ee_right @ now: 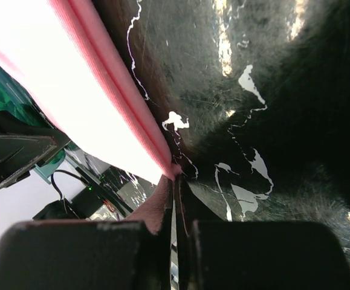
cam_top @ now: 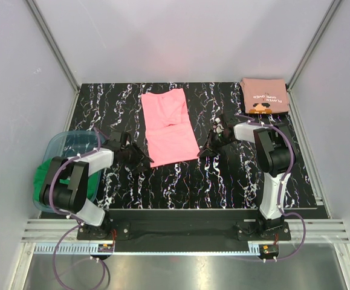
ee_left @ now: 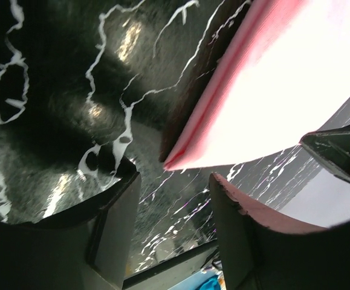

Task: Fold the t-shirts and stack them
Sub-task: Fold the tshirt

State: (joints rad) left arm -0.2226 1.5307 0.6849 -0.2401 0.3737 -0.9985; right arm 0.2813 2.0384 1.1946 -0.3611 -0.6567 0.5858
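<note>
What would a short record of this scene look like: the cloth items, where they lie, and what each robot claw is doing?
Pink shirt: plain bright pink cloth t-shirt, folded into a long strip, in the middle
Salmon shirt: duller salmon t-shirt with white lettering, folded, far right
Stacked: not yet; they lie apart
Left gripper: open, at the pink shirt's near left corner
Right gripper: shut, at its near right corner; whether it pinches cloth is unclear
Bin: clear plastic tub holding green cloth, left edge

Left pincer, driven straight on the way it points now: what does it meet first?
Most likely the near corner of the pink t-shirt, just ahead of the open left pincer. Depth is hard to judge.
</note>
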